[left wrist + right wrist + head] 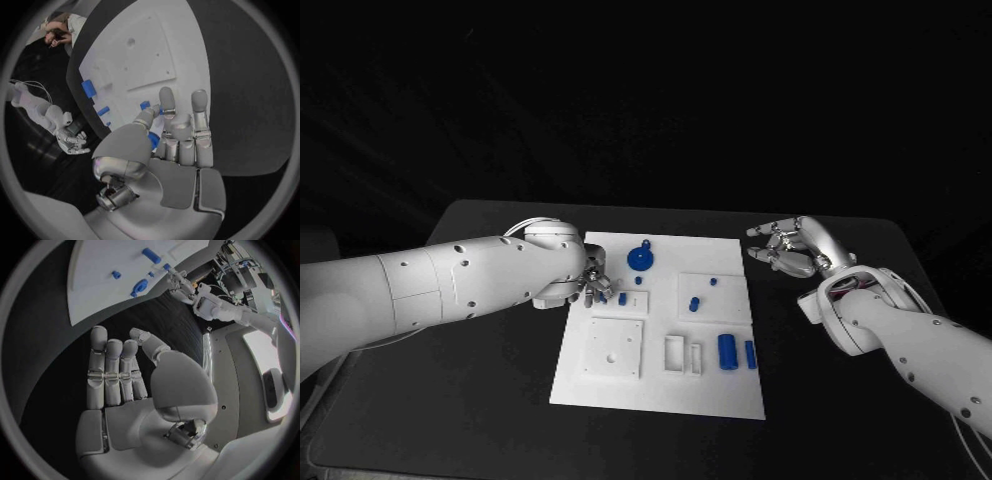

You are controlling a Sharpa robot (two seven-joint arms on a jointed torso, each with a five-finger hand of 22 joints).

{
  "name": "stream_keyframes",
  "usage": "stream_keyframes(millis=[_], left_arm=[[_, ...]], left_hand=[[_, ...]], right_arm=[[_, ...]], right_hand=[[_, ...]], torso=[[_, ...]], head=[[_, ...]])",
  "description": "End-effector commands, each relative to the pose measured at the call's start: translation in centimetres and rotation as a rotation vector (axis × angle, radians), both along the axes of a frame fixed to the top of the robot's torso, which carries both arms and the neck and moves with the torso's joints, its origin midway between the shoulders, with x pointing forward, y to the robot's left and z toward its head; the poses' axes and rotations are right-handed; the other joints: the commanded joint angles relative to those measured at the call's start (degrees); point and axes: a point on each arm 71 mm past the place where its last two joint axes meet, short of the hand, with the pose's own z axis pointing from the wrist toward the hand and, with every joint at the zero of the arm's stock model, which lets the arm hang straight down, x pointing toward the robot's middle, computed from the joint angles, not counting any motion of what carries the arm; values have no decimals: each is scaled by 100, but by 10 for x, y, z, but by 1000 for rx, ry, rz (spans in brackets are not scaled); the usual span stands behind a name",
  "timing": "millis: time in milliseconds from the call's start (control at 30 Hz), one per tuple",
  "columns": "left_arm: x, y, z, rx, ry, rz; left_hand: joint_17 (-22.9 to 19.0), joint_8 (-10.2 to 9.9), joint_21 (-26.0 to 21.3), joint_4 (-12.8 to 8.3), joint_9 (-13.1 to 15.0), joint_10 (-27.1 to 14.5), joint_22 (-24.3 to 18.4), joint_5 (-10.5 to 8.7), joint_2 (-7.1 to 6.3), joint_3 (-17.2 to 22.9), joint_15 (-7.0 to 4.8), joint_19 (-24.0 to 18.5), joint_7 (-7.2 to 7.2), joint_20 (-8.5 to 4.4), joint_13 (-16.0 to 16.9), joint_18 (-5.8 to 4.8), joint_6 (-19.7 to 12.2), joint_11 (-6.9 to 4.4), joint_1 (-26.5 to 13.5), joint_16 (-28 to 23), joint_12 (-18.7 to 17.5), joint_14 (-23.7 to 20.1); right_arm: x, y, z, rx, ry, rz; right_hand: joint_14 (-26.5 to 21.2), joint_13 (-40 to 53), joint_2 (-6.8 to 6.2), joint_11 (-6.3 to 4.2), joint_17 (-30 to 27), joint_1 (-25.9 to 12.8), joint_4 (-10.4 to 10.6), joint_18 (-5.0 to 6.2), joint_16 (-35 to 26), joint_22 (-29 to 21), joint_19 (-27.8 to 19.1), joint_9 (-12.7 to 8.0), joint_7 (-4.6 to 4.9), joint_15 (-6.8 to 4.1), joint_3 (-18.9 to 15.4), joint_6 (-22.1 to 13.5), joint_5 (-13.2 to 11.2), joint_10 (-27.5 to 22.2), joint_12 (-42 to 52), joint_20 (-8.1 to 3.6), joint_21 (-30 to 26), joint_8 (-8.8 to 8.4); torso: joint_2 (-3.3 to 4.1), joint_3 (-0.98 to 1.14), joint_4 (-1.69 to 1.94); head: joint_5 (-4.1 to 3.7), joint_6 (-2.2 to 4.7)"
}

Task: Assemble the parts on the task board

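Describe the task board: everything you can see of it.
The task board is a flat white rectangular plate lying on the black table, between the two arms. It looks like matte plastic. Its surface carries raised square blocks and narrow slots, with several small blue parts standing or lying on it, among them a round blue piece near the far edge. The left hand is over its left edge, fingers at a small blue part; the right hand hovers off it, to the right.

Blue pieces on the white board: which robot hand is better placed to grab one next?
Probably the left robot hand: it is over the task board's left edge, fingertips beside a small blue part. The right robot hand hovers open beyond the board's right edge.
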Motion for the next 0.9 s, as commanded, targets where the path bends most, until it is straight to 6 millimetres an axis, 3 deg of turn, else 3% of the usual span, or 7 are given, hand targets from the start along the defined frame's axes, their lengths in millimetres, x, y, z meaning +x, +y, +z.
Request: stream_keyframes(millis=[33, 900], left_arm=[[-1, -2, 0, 0, 1, -16], [-3, -1, -2, 9, 29, -25]], left_hand=[[7, -2, 7, -443, 7, 129, 98, 18, 14, 446, 0, 49, -447, -8, 9, 1, 491, -9, 66, -19, -32, 47], [11, -9, -1, -443, 11, 130, 98, 15, 12, 445, 1, 50, -446, -8, 9, -3, 492, -7, 64, -27, -36, 47]], right_arm=[[0, 1, 0, 0, 6, 16], [0, 1, -1, 0, 12, 19]], right_hand=[[-7, -6, -34, 6, -5, -8, -7, 98, 14, 5, 25, -7, 21, -16, 32, 0, 22, 16, 35, -4, -15, 0], [-3, -2, -24, 4, -8, -17, -5, 96, 23, 62, 50, -7, 18, -18, 27, 11, 20, 21, 44, -6, -71, 0]], torso=[[0, -1, 0], [1, -2, 2]], head=[[-4, -1], [-3, -26]])
